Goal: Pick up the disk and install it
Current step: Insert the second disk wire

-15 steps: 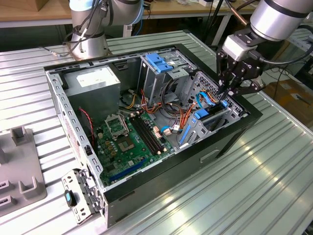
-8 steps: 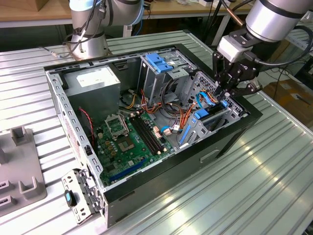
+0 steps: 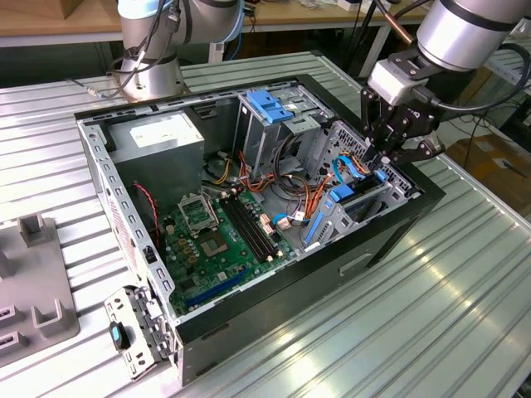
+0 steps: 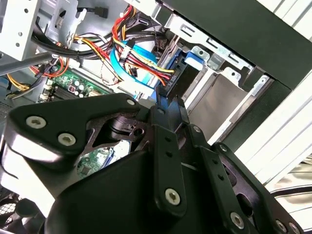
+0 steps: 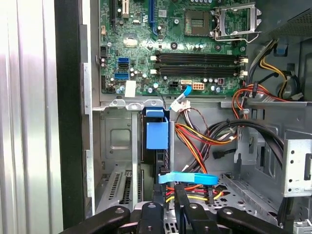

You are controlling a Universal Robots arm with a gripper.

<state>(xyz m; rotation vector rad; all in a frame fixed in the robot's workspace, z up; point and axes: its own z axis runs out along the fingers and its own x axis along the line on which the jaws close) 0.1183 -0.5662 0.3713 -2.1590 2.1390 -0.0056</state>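
- the gripper [image 3: 383,162] hangs over the open computer case [image 3: 390,240], toward 3 o'clock in the exterior view, with its tips down inside the metal drive bay.
- the disk [image 3: 344,199] stands on edge in that bay against the case's black wall; its blue side rail shows just under the gripper.
- in the first wrist view the disk [image 5: 157,134] sits upright in its slot, and the gripper [image 5: 168,209] has its fingers slightly apart at the dark edge.
- in the second wrist view the gripper [image 4: 168,105] meets the disk [image 4: 179,82] beside a bundle of wires [image 4: 139,61].
- the green circuit board [image 3: 211,240] lies near 7 o'clock of the case floor.
- the grey power box [image 3: 158,137] is at 10 o'clock and a blue latch [image 3: 270,104] at 12 o'clock.
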